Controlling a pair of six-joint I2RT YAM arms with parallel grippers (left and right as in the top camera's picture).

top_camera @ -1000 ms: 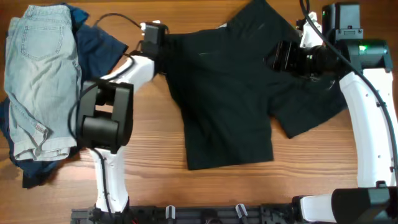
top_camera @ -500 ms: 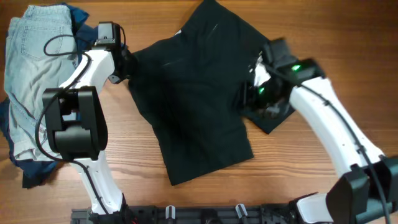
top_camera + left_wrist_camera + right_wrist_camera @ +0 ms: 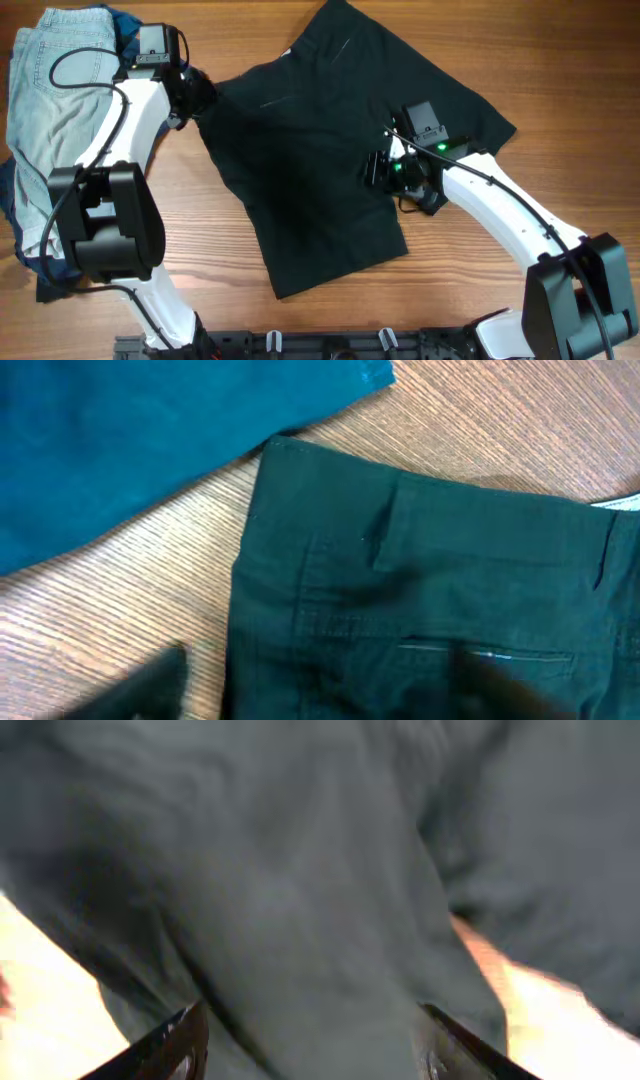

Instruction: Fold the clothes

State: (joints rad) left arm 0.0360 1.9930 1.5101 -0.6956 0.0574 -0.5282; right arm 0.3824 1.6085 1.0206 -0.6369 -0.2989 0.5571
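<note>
A wooden table [image 3: 500,300] fills the overhead view, its grain running left to right. In the middle of the frame we see the black shorts [image 3: 320,140] lying flat and turned at an angle, one leg reaching to the lower centre and the other to the right. At the upper left lie pale denim shorts [image 3: 60,90], on top of a dark blue garment [image 3: 122,20] that shows at their upper and lower edges.

The left gripper [image 3: 197,100] sits at the upper left corner of the black shorts, just beside the denim. From its wrist camera we see the waistband [image 3: 420,500] with a belt loop, bare wood to its left and the blue cloth in the upper left corner. Its fingers [image 3: 140,685] are blurred shapes at the bottom edge and look spread wide.

The right gripper [image 3: 378,170] is coming down above the black shorts, right of centre. In its wrist view the fingers [image 3: 185,1040] stand apart with dark cloth lying below them.
</note>
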